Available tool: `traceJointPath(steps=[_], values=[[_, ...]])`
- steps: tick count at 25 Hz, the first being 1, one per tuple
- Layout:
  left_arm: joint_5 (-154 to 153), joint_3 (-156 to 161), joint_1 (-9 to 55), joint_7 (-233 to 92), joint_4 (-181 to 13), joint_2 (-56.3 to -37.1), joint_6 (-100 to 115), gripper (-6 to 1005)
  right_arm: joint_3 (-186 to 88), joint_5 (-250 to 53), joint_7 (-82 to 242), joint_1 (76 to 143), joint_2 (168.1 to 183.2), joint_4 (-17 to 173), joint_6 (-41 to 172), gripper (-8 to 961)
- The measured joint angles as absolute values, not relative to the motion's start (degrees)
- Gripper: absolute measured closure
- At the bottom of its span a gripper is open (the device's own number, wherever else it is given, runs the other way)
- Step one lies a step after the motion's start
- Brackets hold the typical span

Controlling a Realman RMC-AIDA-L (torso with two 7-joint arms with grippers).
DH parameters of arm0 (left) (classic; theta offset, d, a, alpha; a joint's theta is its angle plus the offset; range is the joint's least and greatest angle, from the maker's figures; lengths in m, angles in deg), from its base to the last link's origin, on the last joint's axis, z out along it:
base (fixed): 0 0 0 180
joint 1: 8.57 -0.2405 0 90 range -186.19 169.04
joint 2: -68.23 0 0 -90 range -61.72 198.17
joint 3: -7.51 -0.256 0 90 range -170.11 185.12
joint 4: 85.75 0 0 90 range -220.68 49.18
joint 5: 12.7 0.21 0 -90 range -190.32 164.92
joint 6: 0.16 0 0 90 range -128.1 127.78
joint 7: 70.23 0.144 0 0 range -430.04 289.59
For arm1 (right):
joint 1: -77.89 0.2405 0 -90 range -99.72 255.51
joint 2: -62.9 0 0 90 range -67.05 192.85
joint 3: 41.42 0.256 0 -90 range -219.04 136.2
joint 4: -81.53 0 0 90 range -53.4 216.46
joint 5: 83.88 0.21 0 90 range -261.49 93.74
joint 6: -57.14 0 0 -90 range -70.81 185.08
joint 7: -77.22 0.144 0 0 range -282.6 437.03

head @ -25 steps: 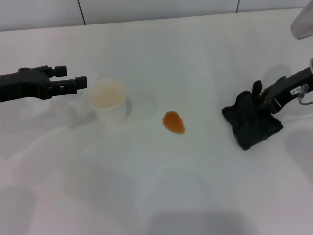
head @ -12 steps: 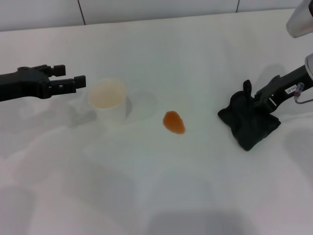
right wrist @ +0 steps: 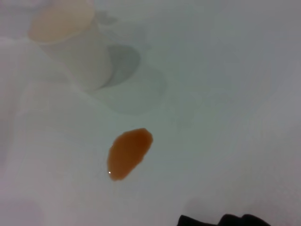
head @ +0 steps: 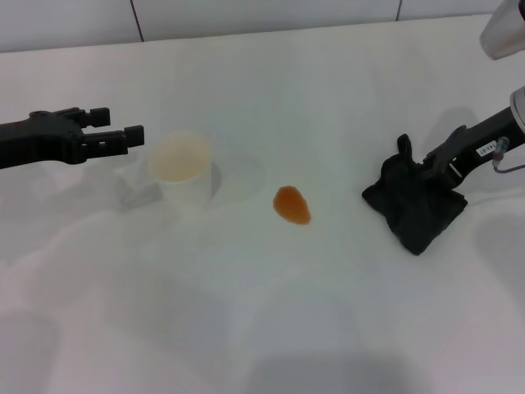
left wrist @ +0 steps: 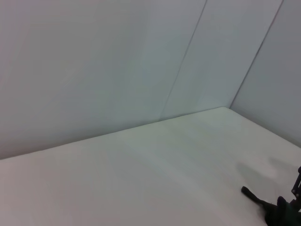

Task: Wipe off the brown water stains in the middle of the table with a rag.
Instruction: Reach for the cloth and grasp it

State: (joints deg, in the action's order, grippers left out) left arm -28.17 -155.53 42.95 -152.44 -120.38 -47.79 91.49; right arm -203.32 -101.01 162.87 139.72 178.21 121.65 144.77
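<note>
Rag [head: 414, 207], black and wadded, sits on the table [head: 328, 98] at the tip of the right gripper [head: 437, 167], which appears clamped on its near-top fold; a small tab of cloth pokes up beside the gripper. Brown water stains [head: 292, 204]: one small orange-brown oval blot, lying to the left of the rag and gripper, well apart from the cloth, bare white table between. Right wrist view confirms it: blot [right wrist: 129, 153] ahead of the gripper, rag edge [right wrist: 221, 220] just showing at the frame's border. The blot's long axis runs at a slant across the likely sweep line. Right arm is clearly the nearer to it and already has the cloth. Left gripper [head: 116, 139] hovers farther off, jaws apart and holding nothing, just beside a pale cup [head: 182, 171] that stands beyond the blot. Surface glossy, flat, likely slick; room for a leftward drag looks good, with the cup the only obstacle if the sweep overshoots.
</note>
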Motion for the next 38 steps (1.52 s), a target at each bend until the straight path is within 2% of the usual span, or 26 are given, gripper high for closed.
traceJointPath(steps=[38], values=[[-27.5, -155.5, 43.4, -153.4, -120.4, -47.74, 91.9, 128, -203.2, -101.0, 163.3, 142.2, 178.7, 112.0, 146.3, 736]])
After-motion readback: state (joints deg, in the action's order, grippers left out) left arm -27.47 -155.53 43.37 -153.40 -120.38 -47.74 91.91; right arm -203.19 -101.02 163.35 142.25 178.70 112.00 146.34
